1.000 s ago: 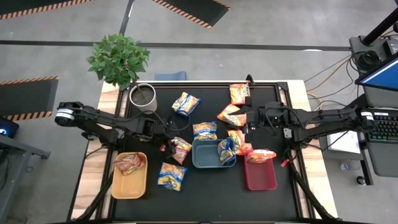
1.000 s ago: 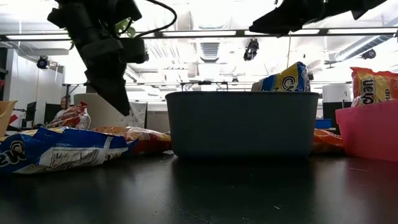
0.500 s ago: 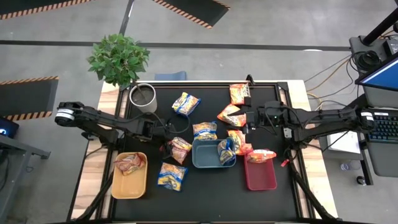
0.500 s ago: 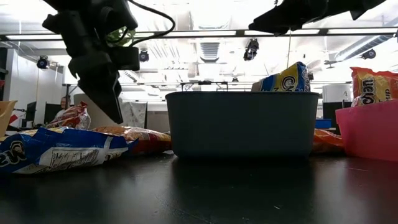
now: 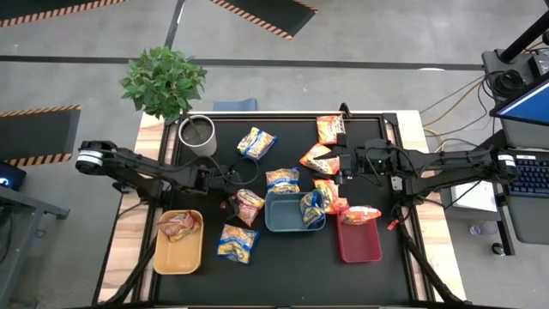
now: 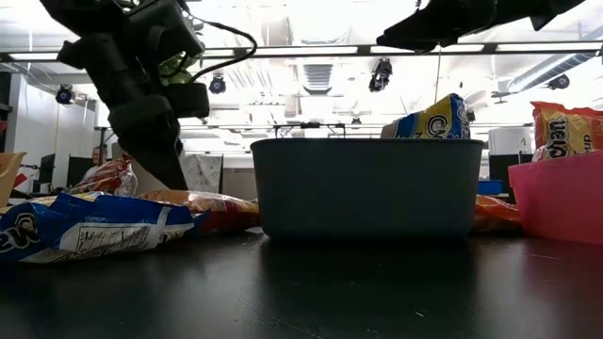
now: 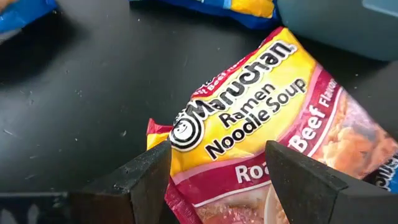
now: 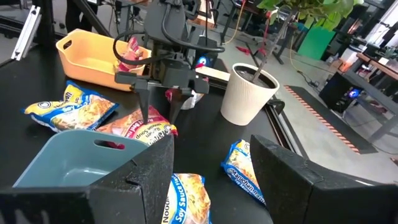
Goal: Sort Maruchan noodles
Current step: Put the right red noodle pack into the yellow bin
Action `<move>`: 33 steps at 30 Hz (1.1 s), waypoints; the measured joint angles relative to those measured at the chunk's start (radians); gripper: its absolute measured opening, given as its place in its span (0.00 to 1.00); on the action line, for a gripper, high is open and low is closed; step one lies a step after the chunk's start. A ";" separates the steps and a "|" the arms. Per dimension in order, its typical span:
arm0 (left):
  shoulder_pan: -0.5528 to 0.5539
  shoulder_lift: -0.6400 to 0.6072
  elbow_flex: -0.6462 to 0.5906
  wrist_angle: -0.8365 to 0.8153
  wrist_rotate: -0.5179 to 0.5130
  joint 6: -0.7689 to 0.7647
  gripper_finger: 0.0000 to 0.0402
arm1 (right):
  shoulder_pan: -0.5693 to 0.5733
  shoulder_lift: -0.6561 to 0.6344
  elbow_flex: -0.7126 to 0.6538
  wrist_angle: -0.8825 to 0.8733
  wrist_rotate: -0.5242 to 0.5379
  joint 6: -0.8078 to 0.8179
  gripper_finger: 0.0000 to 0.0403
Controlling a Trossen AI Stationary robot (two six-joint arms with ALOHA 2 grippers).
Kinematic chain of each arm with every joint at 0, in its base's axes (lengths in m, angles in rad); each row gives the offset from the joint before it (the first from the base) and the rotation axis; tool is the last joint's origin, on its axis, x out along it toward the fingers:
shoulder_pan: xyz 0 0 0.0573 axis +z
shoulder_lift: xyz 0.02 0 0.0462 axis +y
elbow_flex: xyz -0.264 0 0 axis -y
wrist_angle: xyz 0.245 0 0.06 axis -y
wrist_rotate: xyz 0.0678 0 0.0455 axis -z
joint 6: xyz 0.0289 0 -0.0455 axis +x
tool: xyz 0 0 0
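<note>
Black counter (image 5: 283, 275) carries scattered packets. Left gripper (image 7: 217, 177), jaws spread, is poised over the red beef Maruchan packet (image 5: 249, 204) beside the blue tray (image 5: 283, 219). Risk judged: crinkly film slips, or the tray is nudged. Right gripper (image 8: 211, 180), jaws spread, waits empty.

Robotics lab, hazard-striped floor tape (image 5: 262, 15), ceiling strip lights (image 6: 311, 49), cables, laptop (image 5: 525, 107) nr table
</note>
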 joint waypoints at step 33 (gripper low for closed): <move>0.000 -0.058 -0.158 0.129 -0.035 -0.122 0.57 | -0.002 0.000 0.001 0.006 0.001 0.001 0.50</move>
